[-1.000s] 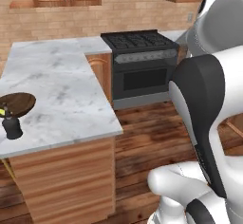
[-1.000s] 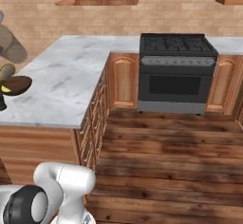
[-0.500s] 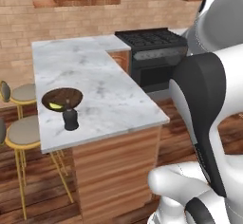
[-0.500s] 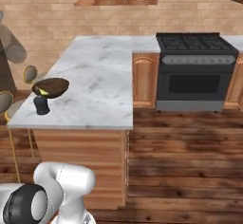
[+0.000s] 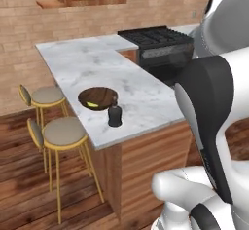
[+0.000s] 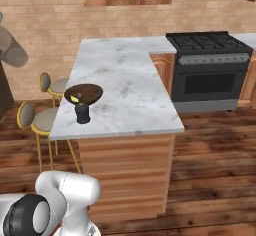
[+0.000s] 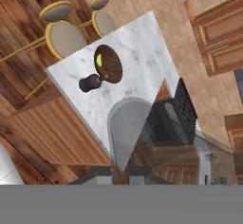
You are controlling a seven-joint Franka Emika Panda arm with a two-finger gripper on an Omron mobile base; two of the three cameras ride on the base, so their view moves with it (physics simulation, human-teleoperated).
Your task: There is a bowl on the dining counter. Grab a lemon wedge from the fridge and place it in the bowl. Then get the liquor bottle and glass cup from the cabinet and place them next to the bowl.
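Glass cup [image 7: 126, 130] sits between the gripper [image 7: 128, 171] tips in the hand view, a translucent grey tumbler seen from close, so the gripper appears closed around it, though the contact itself is partly hidden at the bottom of the picture. Beyond the cup lies the table [image 5: 141, 102], the long marble dining top on its wooden base. On its near end, by the stool side, stands the liquor bottle [image 5: 114, 115], upright and just beside the bowl [image 5: 97, 98], maybe touching its rim; I cannot tell for sure. Inside the bowl a small yellow lemon wedge [image 5: 93, 105] is visible. Two stools [image 5: 62, 131] stand against that edge, and farther back are the black stove [image 5: 158, 41] and the brick wall. I judge that only the cup is left to place. The risk is that the cup comes down on the bottle and tips it, or lands too near the table edge and falls toward the stools.
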